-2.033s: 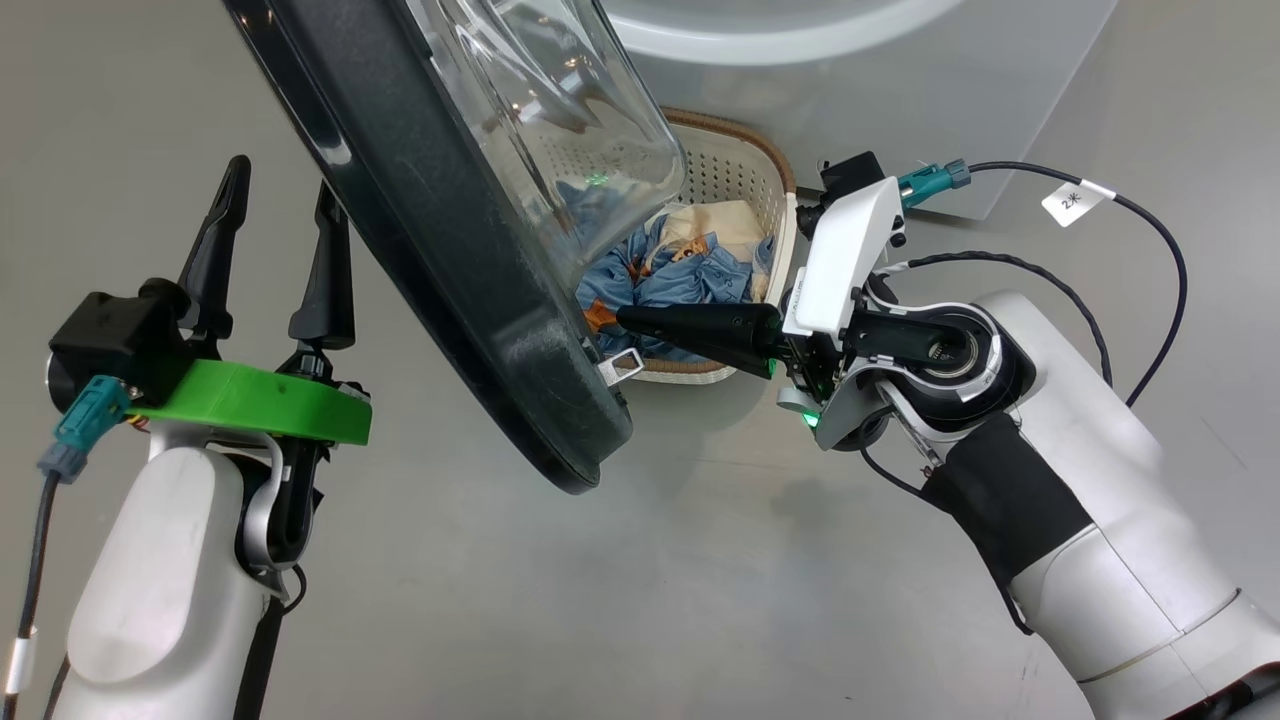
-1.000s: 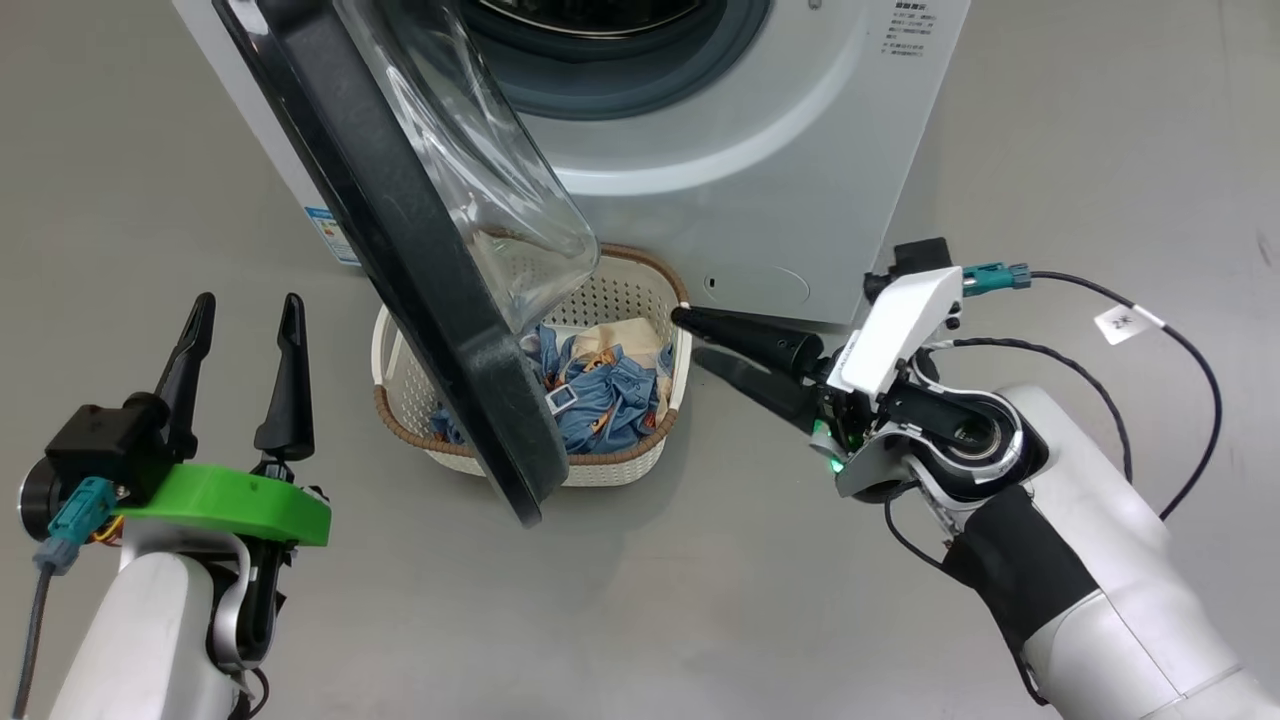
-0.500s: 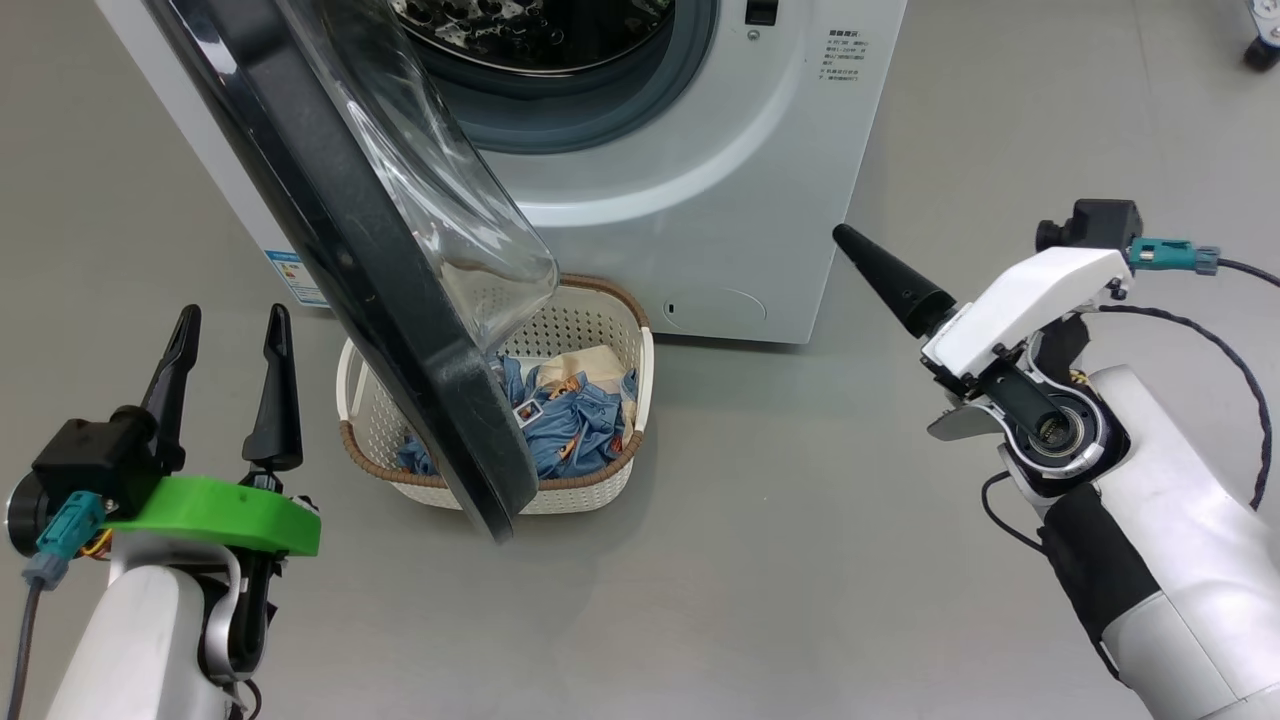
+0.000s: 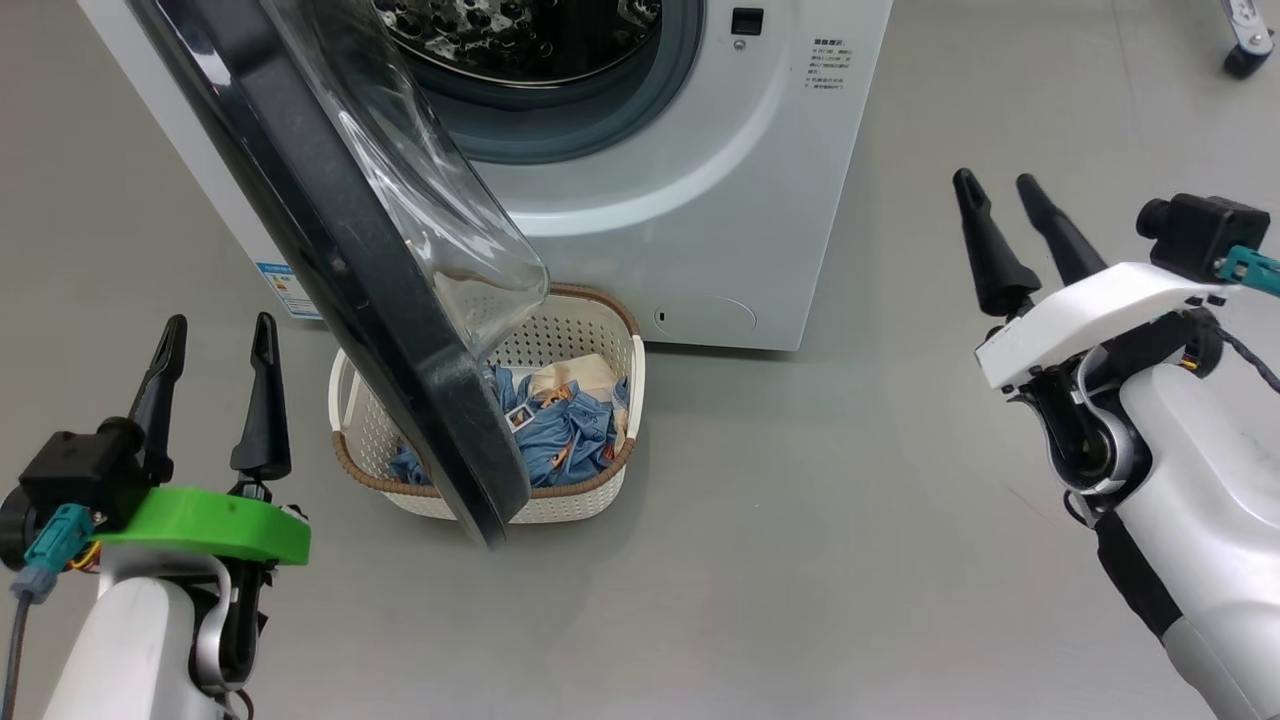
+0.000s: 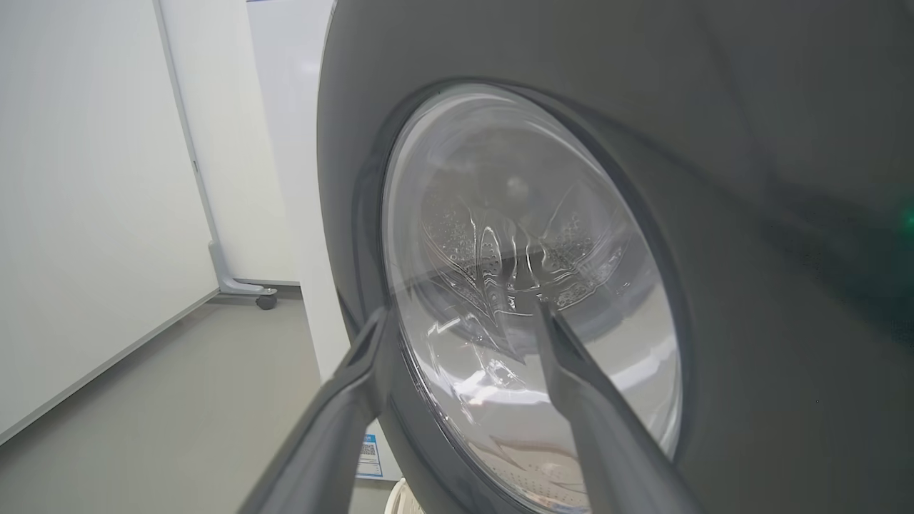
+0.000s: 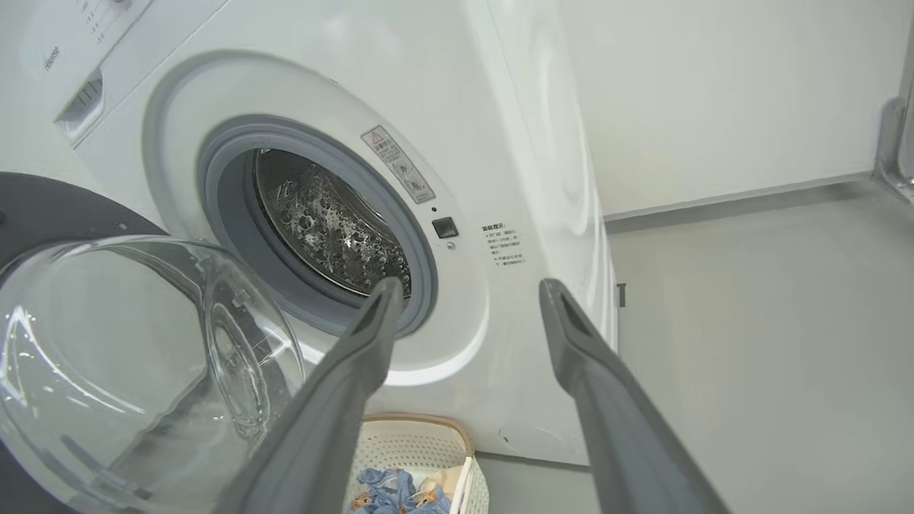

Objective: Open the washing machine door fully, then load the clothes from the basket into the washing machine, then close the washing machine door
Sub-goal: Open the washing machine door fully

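The washing machine (image 4: 700, 190) (image 6: 514, 143) stands ahead with its grey-ringed mouth and steel drum (image 6: 328, 221) showing. Its black-rimmed door (image 4: 340, 250) (image 5: 750, 214) hangs swung out over the basket (image 4: 440, 500) (image 6: 414, 442), the glass bowl (image 4: 440, 220) (image 6: 121, 357) bulging toward the machine. Blue clothes (image 4: 560, 430) (image 6: 393, 496) with orange print and a cream part lie in the basket, partly hidden by the door. My left gripper (image 4: 215, 335) (image 5: 457, 314) is open, left of the door on its outer side. My right gripper (image 4: 995, 185) (image 6: 468, 289) is open and empty, off to the right.
Grey floor (image 4: 800, 560) spreads in front of the machine and between my arms. A white wall panel on a castor foot (image 5: 246, 289) stands left of the machine. Another castor (image 4: 1240, 60) shows at the far right.
The head view has pulled up and back, bringing the drum mouth into sight. My right gripper swung away from the basket, rightward, fingers now pointing forward. The left arm barely moved.
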### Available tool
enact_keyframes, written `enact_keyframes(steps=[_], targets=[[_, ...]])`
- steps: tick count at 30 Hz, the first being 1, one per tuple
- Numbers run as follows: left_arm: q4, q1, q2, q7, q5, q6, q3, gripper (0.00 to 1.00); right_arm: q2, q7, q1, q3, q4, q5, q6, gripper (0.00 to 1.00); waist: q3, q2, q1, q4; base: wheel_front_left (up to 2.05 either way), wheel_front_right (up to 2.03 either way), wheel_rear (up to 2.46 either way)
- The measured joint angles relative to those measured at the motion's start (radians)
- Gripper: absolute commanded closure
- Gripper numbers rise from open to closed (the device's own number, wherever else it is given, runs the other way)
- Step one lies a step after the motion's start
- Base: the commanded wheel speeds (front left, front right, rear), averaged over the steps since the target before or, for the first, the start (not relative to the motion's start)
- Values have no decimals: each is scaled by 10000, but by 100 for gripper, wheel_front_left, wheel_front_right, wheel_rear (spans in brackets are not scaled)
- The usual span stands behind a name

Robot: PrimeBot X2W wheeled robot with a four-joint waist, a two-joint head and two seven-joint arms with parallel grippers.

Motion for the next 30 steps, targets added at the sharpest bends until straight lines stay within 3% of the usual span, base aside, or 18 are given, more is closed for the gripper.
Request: enact_keyframes(steps=[5, 18, 24, 30], targets=[[-19, 248, -27, 0, 4, 0, 249, 0, -174, -1162, 291, 42, 27, -855, -500, 0, -94, 0, 0, -59, 0, 0, 0], [-286, 977, -125, 0, 92, 0, 997, 0, -466, -1039, 1528, 234, -265, -2851, -1569, 0, -405, 0, 0, -503, 0, 0, 0], [-330, 1087, -336, 0, 173, 0, 989, 0, -405, -1035, 2423, -930, -959, -3436, -1685, 0, -613, 0, 0, -588, 0, 0, 0], [-330, 1482, -355, 0, 420, 0, 1162, 0, -410, -1035, 3369, -1143, -1227, -4113, -1685, 0, -864, 0, -1, -641, 0, 0, 0]])
